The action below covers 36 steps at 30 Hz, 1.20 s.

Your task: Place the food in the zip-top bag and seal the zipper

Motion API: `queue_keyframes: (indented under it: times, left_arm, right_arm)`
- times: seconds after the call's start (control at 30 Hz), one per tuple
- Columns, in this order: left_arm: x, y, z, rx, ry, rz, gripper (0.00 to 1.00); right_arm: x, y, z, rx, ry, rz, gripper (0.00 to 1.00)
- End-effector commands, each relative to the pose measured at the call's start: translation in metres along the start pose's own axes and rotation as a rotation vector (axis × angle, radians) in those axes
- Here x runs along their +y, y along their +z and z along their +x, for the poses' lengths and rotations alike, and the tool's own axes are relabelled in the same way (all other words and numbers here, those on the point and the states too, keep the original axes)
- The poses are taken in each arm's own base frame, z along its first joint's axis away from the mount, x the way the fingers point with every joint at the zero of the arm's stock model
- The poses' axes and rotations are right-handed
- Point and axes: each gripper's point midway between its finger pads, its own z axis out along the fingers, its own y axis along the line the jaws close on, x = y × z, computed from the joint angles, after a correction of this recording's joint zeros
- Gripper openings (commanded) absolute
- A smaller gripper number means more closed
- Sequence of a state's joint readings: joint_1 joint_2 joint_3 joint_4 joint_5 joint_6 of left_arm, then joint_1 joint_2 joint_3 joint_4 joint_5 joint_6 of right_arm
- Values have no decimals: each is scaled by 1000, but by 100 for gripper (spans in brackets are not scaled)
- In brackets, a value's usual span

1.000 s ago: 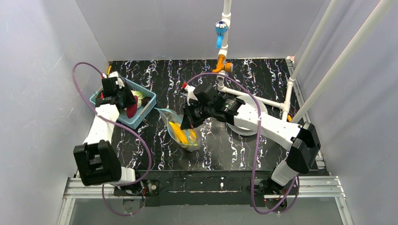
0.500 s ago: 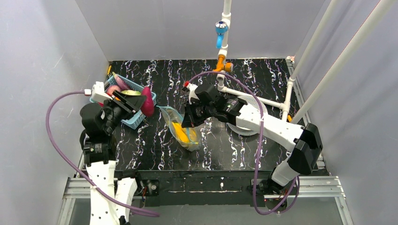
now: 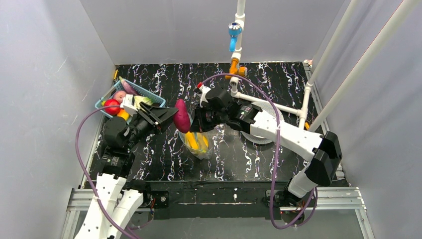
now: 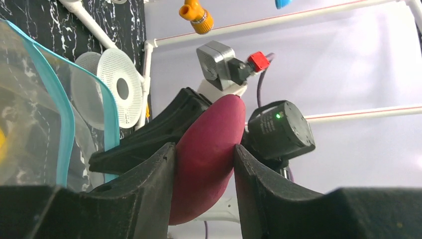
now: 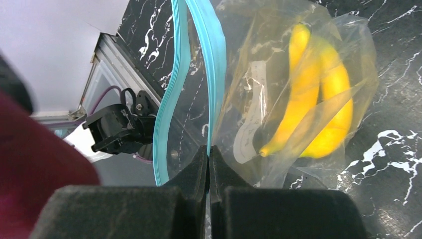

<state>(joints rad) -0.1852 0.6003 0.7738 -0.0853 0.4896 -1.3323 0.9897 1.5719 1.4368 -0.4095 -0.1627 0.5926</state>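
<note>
Clamped in the left gripper (image 4: 204, 149): the dark purple piece (image 4: 211, 134), poised just beside the bag mouth for dropping in. Pinched flat in the right gripper (image 5: 209, 152): the zip-top bag (image 5: 278, 50) at its zipper (image 5: 215, 64), lifted to keep the mouth open. Inside already: the banana (image 5: 318, 99).

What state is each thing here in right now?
Bag, open, one edge pinched.
Banana, inside the bag.
Purple-red piece, gripped in the air beside the bag's mouth.
Left gripper, shut on the purple-red piece.
Right gripper, shut on the bag's edge.
Basket, holds more toy food.
</note>
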Motion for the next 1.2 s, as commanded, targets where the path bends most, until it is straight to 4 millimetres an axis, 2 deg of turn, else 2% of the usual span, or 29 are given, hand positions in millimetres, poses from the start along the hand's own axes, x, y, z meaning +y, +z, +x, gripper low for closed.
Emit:
queue_keyframes:
  times: [0.0,0.13,0.3,0.4,0.53,0.67,0.8,0.87,0.97,1.07,1.17]
  left_arm:
    - [20,4,-3,-71,-96,-3,8]
    - [58,2,-5,-145,-185,-51,8]
    - [78,7,1,-120,-202,-79,8]
    - [91,1,-1,-151,-170,-160,8]
    - [99,0,-2,-168,-190,-200,16]
    - [99,4,0,-144,-198,-211,18]
    - [97,6,1,-128,-196,-214,26]
    - [93,8,3,-106,-191,-209,34]
    - [84,10,6,-73,-158,-183,59]
    - [78,9,8,-58,-124,-170,67]
    - [74,5,8,-57,-84,-171,70]
  right_arm:
    - [22,-8,-16,-66,23,-70,1]
    - [28,-21,-20,-92,55,-90,1]
    - [37,-39,-32,-156,91,-108,1]
    - [40,-46,-39,-183,84,-116,1]
    - [44,-48,-38,-184,77,-142,1]
    - [42,-43,-35,-169,79,-147,1]
    - [44,-41,-35,-160,68,-162,1]
    - [45,-40,-35,-157,62,-168,1]
    - [43,-38,-34,-152,54,-165,1]
    - [40,-38,-31,-148,46,-157,1]
    - [35,-39,-29,-147,41,-148,1]
